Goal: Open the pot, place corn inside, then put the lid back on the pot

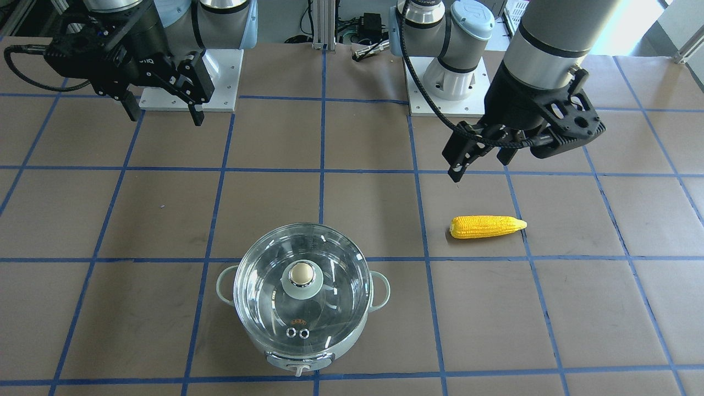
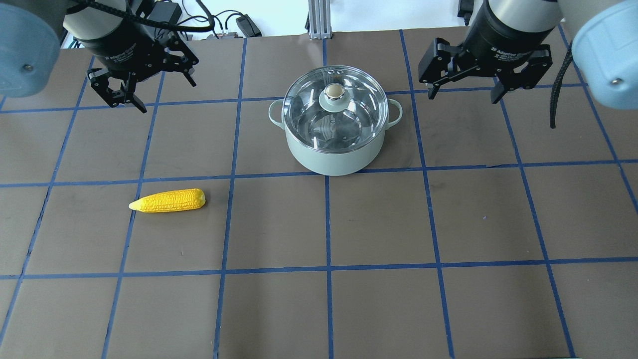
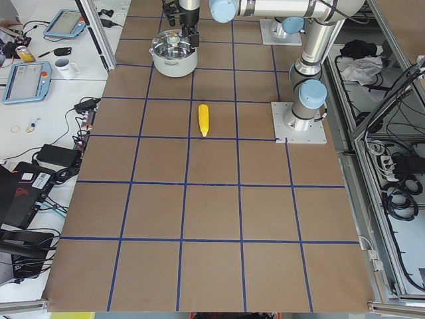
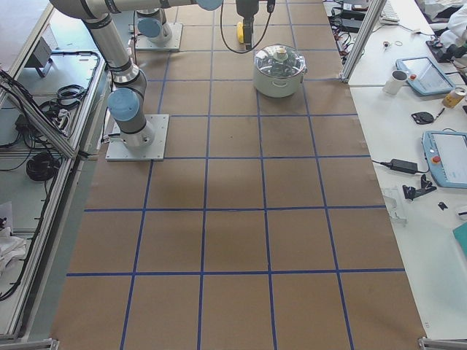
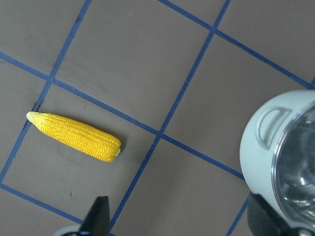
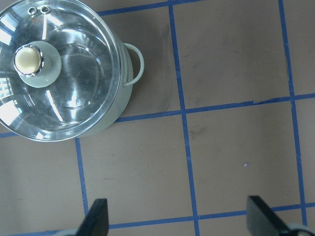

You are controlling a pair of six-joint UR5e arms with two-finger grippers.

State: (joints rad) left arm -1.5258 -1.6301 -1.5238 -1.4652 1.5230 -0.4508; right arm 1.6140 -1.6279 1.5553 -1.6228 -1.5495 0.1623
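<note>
The mint-green pot (image 2: 329, 154) stands at the table's middle back, with the glass lid (image 2: 349, 117) closed on it and its beige-capped knob (image 2: 335, 91) on top. The yellow corn (image 2: 167, 200) lies flat on the table to the pot's left and nearer the robot. It also shows in the front view (image 1: 487, 226) and the left wrist view (image 5: 74, 136). My left gripper (image 2: 167, 94) is open and empty, hovering above the table near the corn. My right gripper (image 2: 463, 97) is open and empty, hovering to the right of the pot. The right wrist view shows the lid (image 6: 78, 93) from above.
The brown table (image 2: 379, 224) carries a blue tape grid. The arm bases (image 1: 445, 82) stand at the robot's side of the table. Side benches with tablets and cables (image 3: 26, 80) lie beyond the table's far edge.
</note>
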